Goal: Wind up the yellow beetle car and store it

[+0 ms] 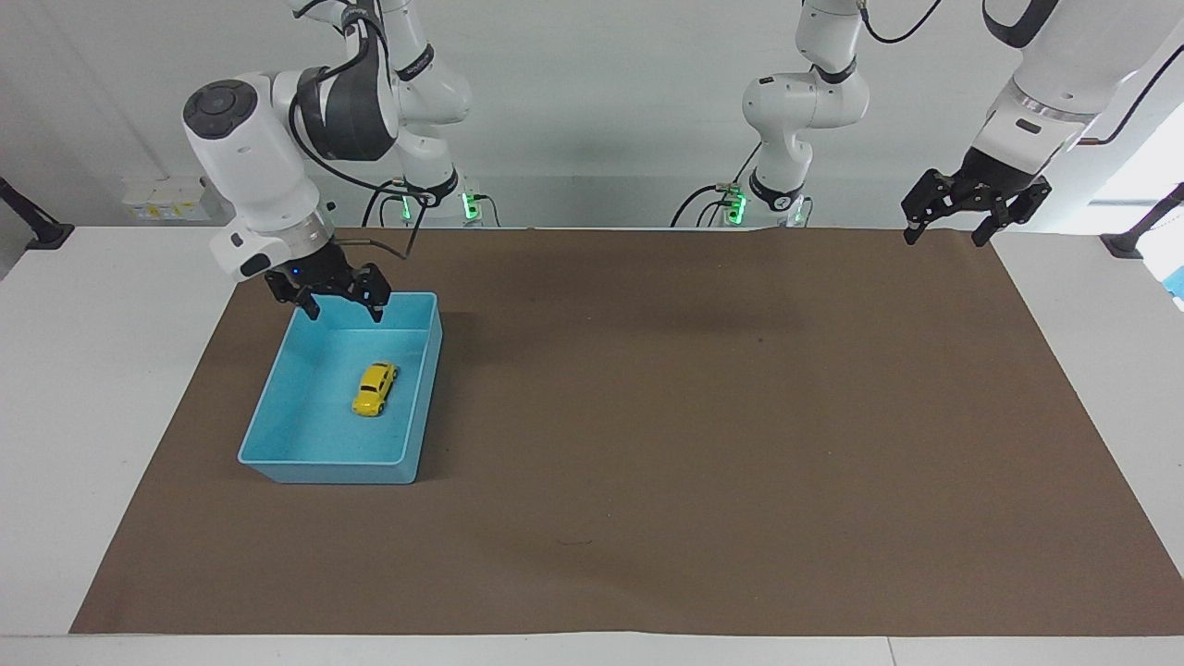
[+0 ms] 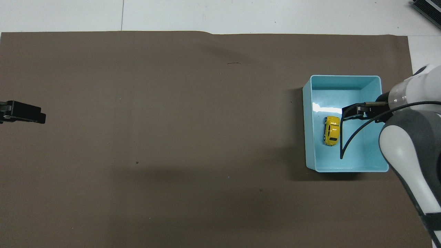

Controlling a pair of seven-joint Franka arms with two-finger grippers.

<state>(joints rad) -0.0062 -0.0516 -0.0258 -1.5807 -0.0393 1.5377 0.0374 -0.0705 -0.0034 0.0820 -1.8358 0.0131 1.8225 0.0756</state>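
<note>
The yellow beetle car [image 1: 375, 388] [image 2: 331, 130] lies on its wheels on the floor of the blue bin [image 1: 326, 473] [image 2: 307, 103], free of any grip. My right gripper [image 1: 344, 310] [image 2: 348, 114] hangs open and empty in the air above the middle of the bin, well clear of the car. Its black cable loops down over the bin. My left gripper [image 1: 953, 227] [image 2: 21, 116] waits open and empty, raised over the mat's edge at the left arm's end of the table.
A brown mat [image 1: 703, 444] [image 2: 155, 120] covers most of the white table. The bin stands on it at the right arm's end. Nothing else lies on the mat.
</note>
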